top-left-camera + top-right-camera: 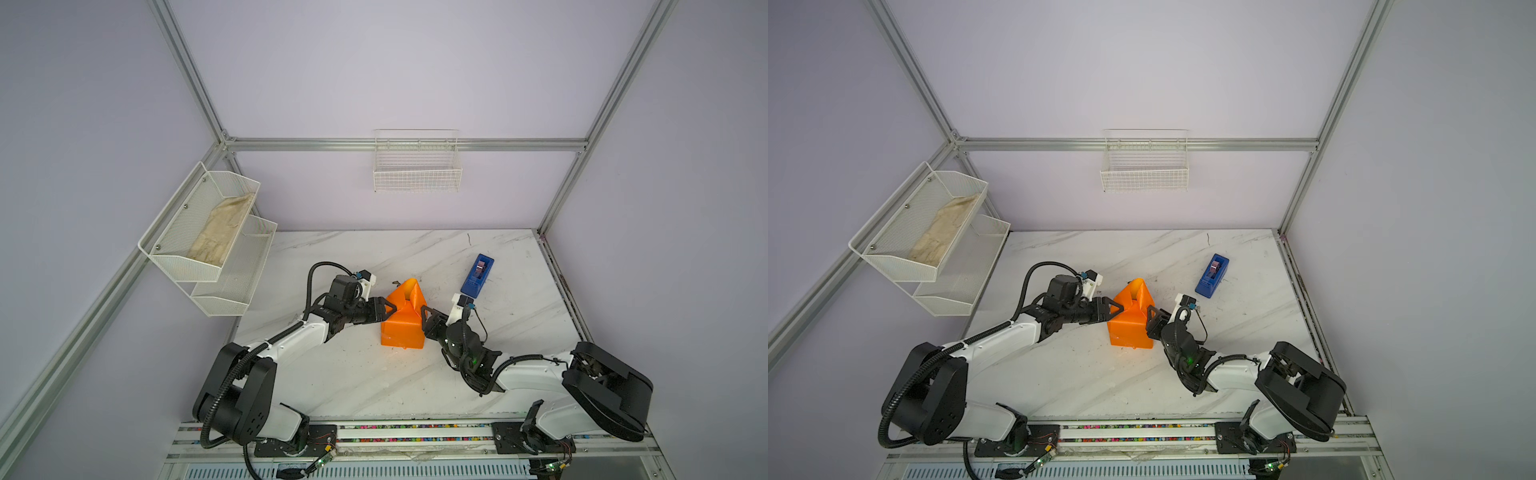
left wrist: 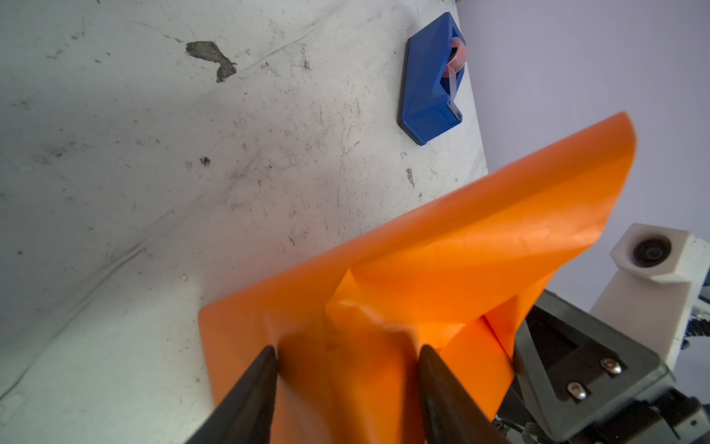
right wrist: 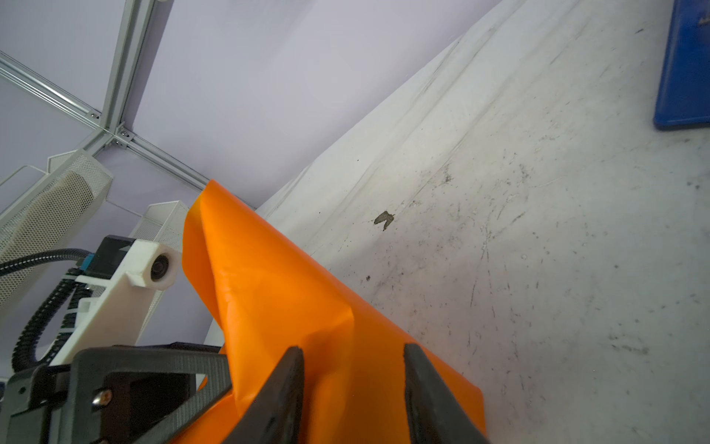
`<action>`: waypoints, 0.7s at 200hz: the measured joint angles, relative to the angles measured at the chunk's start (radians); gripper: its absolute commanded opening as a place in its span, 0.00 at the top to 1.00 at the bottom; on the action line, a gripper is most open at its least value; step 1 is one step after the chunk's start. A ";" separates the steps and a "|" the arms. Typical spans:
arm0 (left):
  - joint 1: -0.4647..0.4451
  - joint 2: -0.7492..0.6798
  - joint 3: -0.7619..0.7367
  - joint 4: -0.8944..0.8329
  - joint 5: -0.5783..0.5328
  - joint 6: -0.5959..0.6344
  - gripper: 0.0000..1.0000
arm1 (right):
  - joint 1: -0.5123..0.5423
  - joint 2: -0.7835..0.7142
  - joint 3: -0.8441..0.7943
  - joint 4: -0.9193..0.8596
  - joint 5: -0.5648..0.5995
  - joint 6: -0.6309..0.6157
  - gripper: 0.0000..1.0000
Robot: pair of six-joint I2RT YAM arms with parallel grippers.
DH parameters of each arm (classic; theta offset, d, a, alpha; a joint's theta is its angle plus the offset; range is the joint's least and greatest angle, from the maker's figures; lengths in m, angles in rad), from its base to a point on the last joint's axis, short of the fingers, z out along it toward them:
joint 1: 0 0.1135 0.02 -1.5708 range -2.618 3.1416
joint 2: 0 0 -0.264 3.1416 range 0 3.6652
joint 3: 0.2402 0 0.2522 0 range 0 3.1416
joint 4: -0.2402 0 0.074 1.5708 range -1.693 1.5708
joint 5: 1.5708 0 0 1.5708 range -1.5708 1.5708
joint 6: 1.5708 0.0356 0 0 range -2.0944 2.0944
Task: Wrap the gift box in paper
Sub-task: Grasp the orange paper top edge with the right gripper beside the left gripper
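Orange paper [image 1: 401, 328] tented on the marble table [image 1: 374, 382], gift box hidden, presumably inside; left gripper [image 1: 390, 309] part open at its side, right gripper [image 1: 424, 311] straddles a fold, grip unclear; top flap loose, wrapping looks half done

blue tape dispenser [image 1: 477, 275], beige cloth [image 1: 222, 230] — mesh shelf [image 1: 183, 266], wire basket [image 1: 417, 180]

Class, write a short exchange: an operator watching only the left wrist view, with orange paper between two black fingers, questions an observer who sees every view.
Operator: What is the right gripper doing?
Observer: The right gripper faces the left gripper; its fingers straddle a fold of the orange paper sheet, grip unclear.
Operator: Anything stored off to the side?
Observer: A crumpled beige cloth lies in the upper white mesh wall rack.
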 measured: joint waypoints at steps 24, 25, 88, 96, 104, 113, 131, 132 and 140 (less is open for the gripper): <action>0.001 0.000 0.000 -0.005 0.005 0.010 0.44 | 0.000 0.000 0.014 -0.031 -0.022 0.002 0.51; 0.001 0.000 0.000 -0.005 0.005 0.010 0.44 | 0.000 0.000 0.014 -0.032 -0.023 0.002 0.51; 0.006 0.009 0.012 -0.048 0.025 0.067 0.44 | -0.004 0.010 0.084 -0.159 -0.090 -0.008 0.45; 0.007 0.011 0.015 -0.051 0.027 0.072 0.44 | -0.008 0.010 0.093 -0.177 -0.097 -0.009 0.44; 0.008 0.013 0.016 -0.053 0.030 0.077 0.44 | -0.011 0.010 0.100 -0.193 -0.103 -0.009 0.44; 0.009 0.013 0.017 -0.055 0.032 0.080 0.44 | -0.015 0.010 0.107 -0.208 -0.112 -0.009 0.44; 0.011 0.016 0.020 -0.060 0.036 0.090 0.44 | -0.029 0.010 0.117 -0.229 -0.137 -0.012 0.42; 0.011 0.016 0.020 -0.060 0.036 0.091 0.44 | -0.030 0.010 0.118 -0.230 -0.140 -0.012 0.42; 0.011 0.017 0.022 -0.062 0.038 0.097 0.44 | -0.037 0.010 0.126 -0.245 -0.156 -0.014 0.41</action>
